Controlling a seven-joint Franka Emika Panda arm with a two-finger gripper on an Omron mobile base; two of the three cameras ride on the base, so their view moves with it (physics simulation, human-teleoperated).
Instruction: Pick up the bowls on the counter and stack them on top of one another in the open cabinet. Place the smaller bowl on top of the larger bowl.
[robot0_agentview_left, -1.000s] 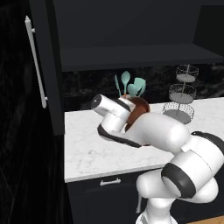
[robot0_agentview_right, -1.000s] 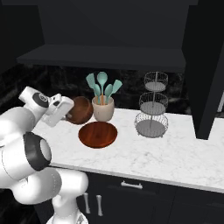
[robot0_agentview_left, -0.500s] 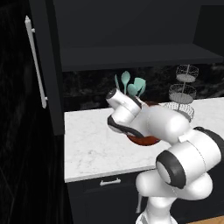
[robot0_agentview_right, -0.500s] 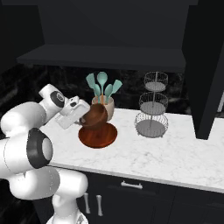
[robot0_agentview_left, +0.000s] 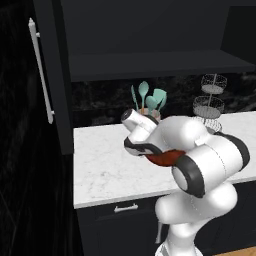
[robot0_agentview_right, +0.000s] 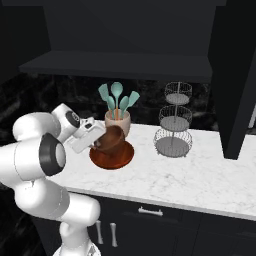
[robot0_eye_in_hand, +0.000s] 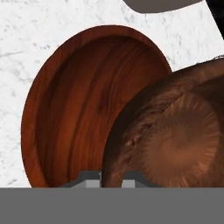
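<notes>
The smaller bowl, dark brown and deep, hangs tilted with my gripper shut on its rim. It hovers just over the larger bowl, a wide reddish-brown dish resting on the white marble counter. In the hand view the smaller bowl shows its hollow inside at the right, and the rim sits between my fingertips. The larger bowl lies open below it at the left. From the left base view my arm covers most of the larger bowl. The cabinet's dark shelf runs above.
A beige cup of teal utensils stands right behind the bowls. A three-tier wire basket stands to the right on the counter. The cabinet door with its silver bar handle hangs open at the left. Dark drawers run below the slab.
My arm has swung right with the smaller bowl, from left of the utensil cup to just over the larger bowl. The larger bowl has stayed put.
</notes>
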